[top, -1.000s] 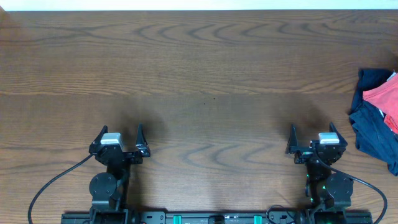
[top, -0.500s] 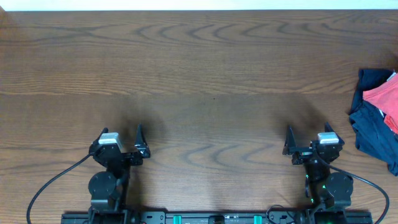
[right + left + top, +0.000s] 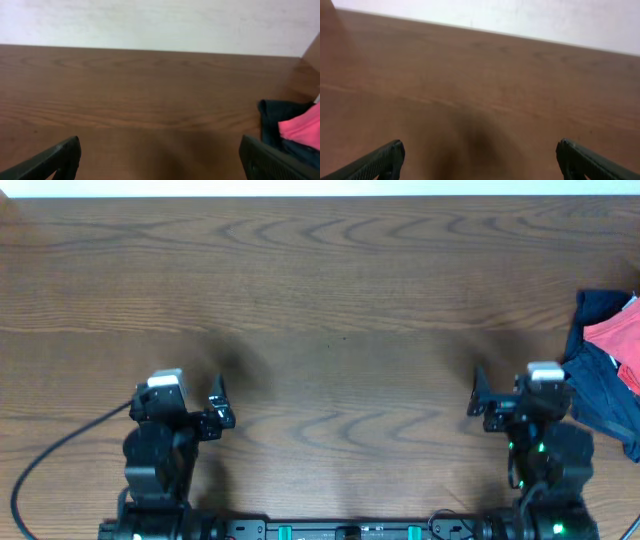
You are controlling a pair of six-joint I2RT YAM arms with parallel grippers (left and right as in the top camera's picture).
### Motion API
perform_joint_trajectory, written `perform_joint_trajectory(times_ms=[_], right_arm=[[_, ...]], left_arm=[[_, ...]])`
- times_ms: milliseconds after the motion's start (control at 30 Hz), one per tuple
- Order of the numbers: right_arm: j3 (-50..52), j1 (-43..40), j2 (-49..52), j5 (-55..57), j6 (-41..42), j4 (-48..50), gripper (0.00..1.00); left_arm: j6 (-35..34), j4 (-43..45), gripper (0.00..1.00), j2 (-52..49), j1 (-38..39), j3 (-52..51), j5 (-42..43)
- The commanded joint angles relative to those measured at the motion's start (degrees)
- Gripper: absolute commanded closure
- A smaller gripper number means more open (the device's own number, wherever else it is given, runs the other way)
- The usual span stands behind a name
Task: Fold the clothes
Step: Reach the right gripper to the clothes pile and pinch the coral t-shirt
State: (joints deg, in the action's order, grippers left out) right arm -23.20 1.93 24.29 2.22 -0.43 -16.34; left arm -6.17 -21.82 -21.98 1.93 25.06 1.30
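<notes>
My left pincer (image 3: 480,150) stands wide apart with nothing in it. In the left wrist view its two black fingers (image 3: 377,161) sit in the lower corners of the frame, and only bare brown table (image 3: 485,75) shows between them. From overhead this arm is in the lower left of the frame, near the bottom edge.

My right pincer (image 3: 160,145) is just as wide and just as empty. Its fingers (image 3: 52,161) fill the lower corners of the right wrist view. Between them is wood grain, and a white wall (image 3: 150,20) rises beyond the far edge of the table. From overhead this arm is in the lower right.

The red-orange T-shirt (image 3: 615,340) lies bunched at the right edge of the overhead frame, partly cut off by it. All I see of it is a pinkish-red patch resting on a dark blue garment (image 3: 600,395), which spreads below it and to its left. I cannot make out any print or tag.

In the right wrist view the same two cloths sit at the right edge at mid-height, above my right-hand finger, with no bare wood visible between finger and cloth. From overhead my right wrist is just beside the dark garment's left border, and I cannot tell from there whether they touch. The left pincer is well apart from the T-shirt, across the table.
</notes>
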Motion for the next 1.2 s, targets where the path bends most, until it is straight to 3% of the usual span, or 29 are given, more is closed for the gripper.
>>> perform_joint_trajectory(times_ms=[0, 233, 367, 467, 533, 700, 867, 967, 1167], right_arm=[[-6.8, -0.8, 7.5, 2.1, 0.8, -3.1, 0.01], [-26.8, -0.8, 27.7, 2.1, 0.6, -16.5, 0.01], [-33.7, -0.8, 34.0, 0.1, 0.8, -17.8, 0.01], [-34.4, -0.8, 36.6, 4.3, 0.8, -13.5, 0.03], [-34.4, -0.8, 38.7, 11.3, 1.1, -11.7, 0.12], [-34.4, -3.2, 48.7, 32.2, 3.8, -9.9, 0.14], [-34.4, -7.3, 58.7, 33.6, 9.1, -9.8, 0.40], [-34.4, -9.6, 63.4, 34.6, 11.9, -9.6, 0.44], [-34.4, -13.3, 69.4, 37.8, 15.4, -7.2, 0.44]], left_arm=[[-0.3, -3.0, 0.02, -4.5, -0.3, 5.7, -0.2], [-0.3, -12.5, 0.02, -11.4, -0.3, 15.1, -0.2], [-0.3, -14.2, 0.02, -12.1, -0.3, 17.1, -0.2], [-0.3, -14.2, 0.02, -12.1, -0.3, 17.1, -0.3], [-0.3, -14.2, 0.02, -12.1, -0.3, 17.1, -0.3], [-0.3, -14.2, 0.02, -12.1, -0.3, 17.1, -0.3], [-0.3, -14.2, 0.02, -12.1, -0.3, 17.1, -0.3], [-0.3, -14.2, 0.02, -12.1, -0.3, 17.1, -0.3], [-0.3, -14.1, 0.02, -12.1, -0.3, 17.1, -0.3]])
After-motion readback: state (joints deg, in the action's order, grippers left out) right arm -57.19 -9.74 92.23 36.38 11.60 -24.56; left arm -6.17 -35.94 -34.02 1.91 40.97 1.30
